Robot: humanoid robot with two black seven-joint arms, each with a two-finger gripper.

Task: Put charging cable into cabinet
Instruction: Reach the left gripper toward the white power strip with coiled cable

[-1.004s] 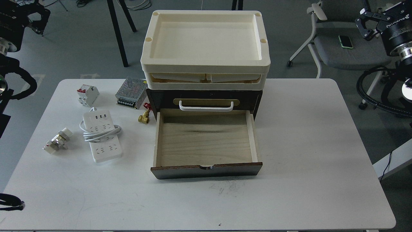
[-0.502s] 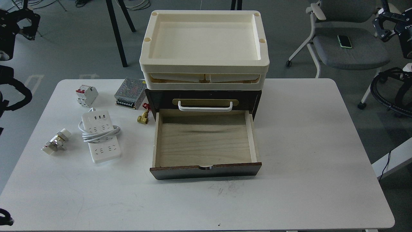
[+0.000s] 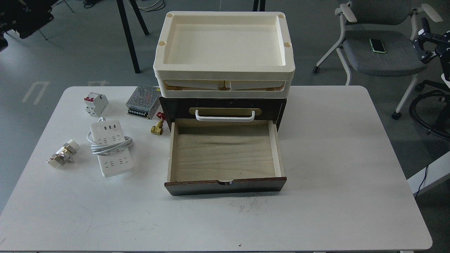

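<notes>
The charging cable (image 3: pixel 110 147), a white power strip with its cord coiled round its middle, lies flat on the white table (image 3: pixel 334 158), left of the cabinet. The cabinet (image 3: pixel 168 107) is dark brown. Its lower pale wood drawer (image 3: pixel 225 154) is pulled out towards me and is empty. The upper drawer with the white handle (image 3: pixel 225 116) is closed. My left gripper (image 3: pixel 21 15) is a dark shape at the top left corner, far from the table. My right gripper (image 3: pixel 423 44) is at the right edge, above the chair. Neither holds anything that I can see.
Two cream trays (image 3: pixel 225 72) are stacked on the cabinet. A white-and-red circuit breaker (image 3: pixel 95 103), a perforated metal power supply (image 3: pixel 143 101), a brass valve (image 3: pixel 157 128) and a metal fitting (image 3: pixel 63 155) lie around the cable. A grey chair (image 3: pixel 383 56) with a phone (image 3: pixel 377 45) stands beyond the table's right.
Both arms have drawn outwards to the view's edges, the left one also up. The left arm has mostly left the view. Nothing on the table has moved.
</notes>
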